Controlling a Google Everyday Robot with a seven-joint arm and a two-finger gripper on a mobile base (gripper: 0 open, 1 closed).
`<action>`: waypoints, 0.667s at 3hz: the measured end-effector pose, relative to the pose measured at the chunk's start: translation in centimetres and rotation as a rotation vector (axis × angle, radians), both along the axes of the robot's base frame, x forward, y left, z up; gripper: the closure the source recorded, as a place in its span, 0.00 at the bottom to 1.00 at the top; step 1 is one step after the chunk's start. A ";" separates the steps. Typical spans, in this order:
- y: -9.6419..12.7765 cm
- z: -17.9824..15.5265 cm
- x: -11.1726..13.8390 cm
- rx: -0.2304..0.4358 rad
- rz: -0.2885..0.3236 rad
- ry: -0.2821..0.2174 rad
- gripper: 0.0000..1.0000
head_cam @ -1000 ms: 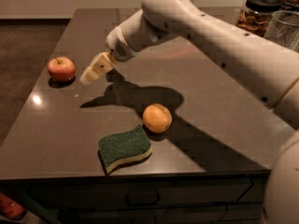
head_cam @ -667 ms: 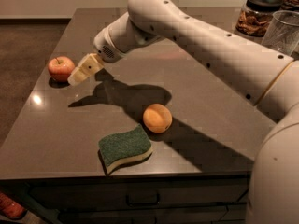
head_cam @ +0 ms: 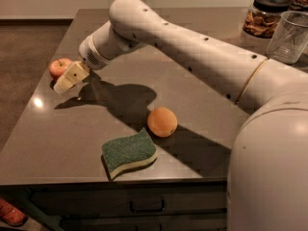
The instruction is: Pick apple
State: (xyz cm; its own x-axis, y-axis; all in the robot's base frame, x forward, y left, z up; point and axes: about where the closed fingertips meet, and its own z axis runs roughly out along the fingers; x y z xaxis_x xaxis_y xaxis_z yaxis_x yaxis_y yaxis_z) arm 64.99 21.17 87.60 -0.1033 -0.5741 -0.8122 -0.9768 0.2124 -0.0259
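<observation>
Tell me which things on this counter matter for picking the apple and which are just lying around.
Part of the job:
- apple, near the left edge
- gripper, close beside the apple on its near side

Just lying about:
- orange fruit
- green sponge
- jar with a dark lid
- clear cup

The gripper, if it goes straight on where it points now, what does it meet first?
Probably the dark grey tabletop, near its left edge. The gripper points down-left; the small red-pink apple sits just behind it, seemingly off that line, though depth is unclear.
</observation>
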 end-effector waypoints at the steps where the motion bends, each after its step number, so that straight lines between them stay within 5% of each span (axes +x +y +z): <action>1: 2.4 -0.8 0.5 -0.001 0.011 0.014 0.01; 2: 3.8 -1.0 0.7 0.004 0.023 0.027 0.22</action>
State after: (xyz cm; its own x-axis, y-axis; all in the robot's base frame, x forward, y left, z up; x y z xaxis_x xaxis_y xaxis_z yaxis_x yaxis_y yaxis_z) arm 65.67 25.00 86.65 -0.1117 -0.5734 -0.8117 -0.9818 0.1899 0.0010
